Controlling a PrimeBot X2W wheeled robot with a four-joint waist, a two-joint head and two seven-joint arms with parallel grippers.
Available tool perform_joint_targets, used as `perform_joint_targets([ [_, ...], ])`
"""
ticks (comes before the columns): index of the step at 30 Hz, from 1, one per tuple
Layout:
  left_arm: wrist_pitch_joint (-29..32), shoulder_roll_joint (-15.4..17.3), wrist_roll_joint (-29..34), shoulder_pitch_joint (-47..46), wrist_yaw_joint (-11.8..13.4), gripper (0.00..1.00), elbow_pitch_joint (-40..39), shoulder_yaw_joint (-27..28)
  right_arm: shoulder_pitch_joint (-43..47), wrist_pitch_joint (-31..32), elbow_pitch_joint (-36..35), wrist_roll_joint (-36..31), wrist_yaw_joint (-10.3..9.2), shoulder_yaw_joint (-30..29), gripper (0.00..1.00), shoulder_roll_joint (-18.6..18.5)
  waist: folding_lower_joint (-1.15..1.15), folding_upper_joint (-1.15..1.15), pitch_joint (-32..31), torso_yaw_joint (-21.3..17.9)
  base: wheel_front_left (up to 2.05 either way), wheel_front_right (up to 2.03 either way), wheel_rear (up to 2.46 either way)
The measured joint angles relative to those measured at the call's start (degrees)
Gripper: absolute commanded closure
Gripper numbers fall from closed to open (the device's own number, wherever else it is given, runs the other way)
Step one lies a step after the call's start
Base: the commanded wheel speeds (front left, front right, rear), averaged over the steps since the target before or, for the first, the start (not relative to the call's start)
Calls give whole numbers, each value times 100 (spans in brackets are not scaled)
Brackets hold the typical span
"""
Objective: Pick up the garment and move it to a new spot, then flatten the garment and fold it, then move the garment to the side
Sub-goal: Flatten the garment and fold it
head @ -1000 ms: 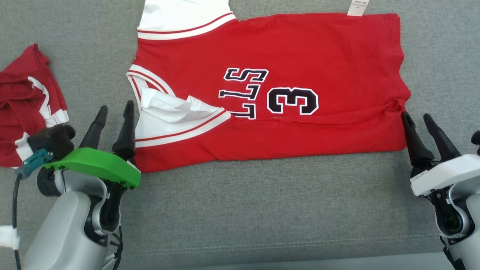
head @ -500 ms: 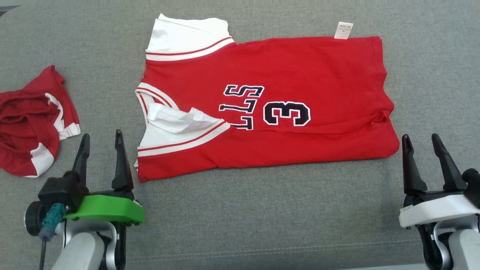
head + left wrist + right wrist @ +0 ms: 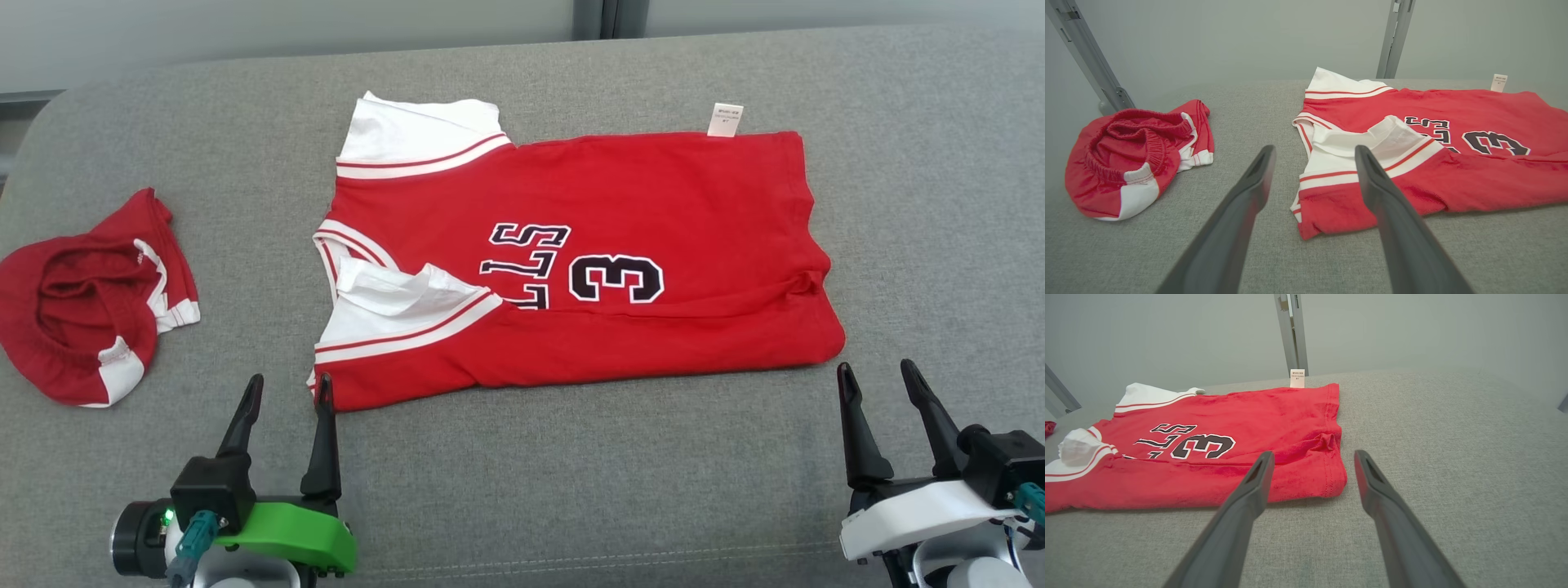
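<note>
So I'm parked in front of a wide grey woven-fabric cushion. Its far left corner is rounded, and a stitched seam runs along the near edge. Behind it is a plain pale grey-green wall with slim grey metal uprights standing against it.

The red short-sleeved jersey with white striped sleeves is spread out mid-cushion, neck toward my left and hem toward my right. Its near long edge is folded over, so the black lettering is partly tucked under. There's a little bunch of cloth at the hem, and a small white care tag pokes out of the far edge. A crumpled pair of red shorts with white trim sits well apart at the far left.

My left gripper is spread wide with nothing in it, right at the jersey's near left corner. It's hovering clear, not touching. My right gripper is also wide open and empty, just beside the near right corner, with bare cushion between the fingers.
</note>
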Motion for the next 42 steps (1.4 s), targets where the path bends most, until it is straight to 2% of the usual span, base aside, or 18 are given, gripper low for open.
perform_joint_targets([
  [13, 8, -56, -2, 16, -85, 0, 232, -133, 198, 124, -65, -67, 0, 74, 0, 8, 0, 0, -230, 21, 0, 0, 0],
  [20, 186, -103, -4, -412, -224, 0, 413, -253, 80, 223, -13, -66, 0, 73, 0, -53, 0, 0, -115, 90, 0, 0, 0],
  [24, 434, -177, -120, -694, -382, 0, 766, -325, -244, 303, 350, 70, 1, 85, 0, -210, 0, 0, 28, 98, 0, 0, 0],
  [27, 567, -288, -233, -893, -499, 0, 1147, -372, -668, 258, 936, 149, 0, 112, 0, -355, 0, 0, 211, 80, 0, 0, 0],
  [35, 582, -415, -265, -1314, -549, 0, 1749, -389, -1462, 46, 1838, 246, 0, 309, 0, -560, 0, 0, 667, 111, 0, 0, 0],
  [42, 670, -522, -471, -1552, -701, 0, 2048, -358, -1933, -58, 2413, 379, 0, 521, 0, -695, 1, 0, 1001, 165, 0, 0, 0],
])
